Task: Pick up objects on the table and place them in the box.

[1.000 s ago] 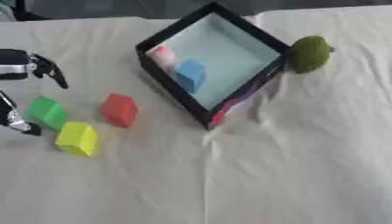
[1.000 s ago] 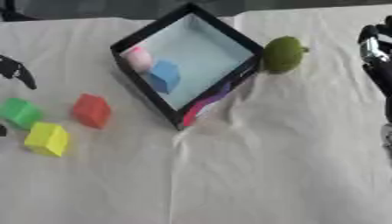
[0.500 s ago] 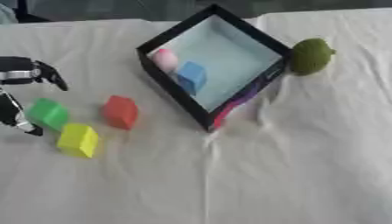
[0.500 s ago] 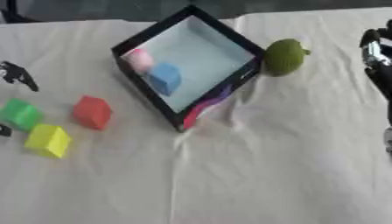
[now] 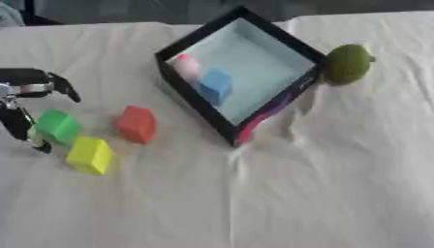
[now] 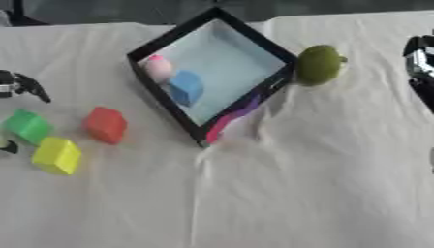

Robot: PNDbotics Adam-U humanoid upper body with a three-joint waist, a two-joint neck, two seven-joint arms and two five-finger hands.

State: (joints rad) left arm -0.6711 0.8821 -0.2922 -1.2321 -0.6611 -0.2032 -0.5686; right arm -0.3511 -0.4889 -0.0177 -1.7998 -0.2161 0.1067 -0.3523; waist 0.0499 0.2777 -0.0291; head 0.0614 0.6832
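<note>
A black box (image 5: 196,99) with a pale blue floor lies tilted on the white cloth and holds a pink piece (image 5: 186,65) and a blue cube (image 5: 213,86). A green cube (image 5: 57,126), a red cube (image 5: 135,123) and a yellow cube (image 5: 89,155) lie to the left of it. A round green fruit (image 5: 348,63) rests against the box's right corner. My left hand (image 5: 32,80) hovers open at the green cube, with fingers arched above it and the thumb (image 5: 17,125) to its left. My right hand (image 6: 420,68) shows at the right edge, open, beside the fruit and apart from it.
The white cloth (image 5: 322,184) is creased near the box's lower corner, where a pink and purple strip (image 5: 263,116) shows on the box wall. The table's far edge runs along the top, with a dark background behind it.
The left hand's fingers have come down slightly toward the green cube. The right hand and the objects have not moved.
</note>
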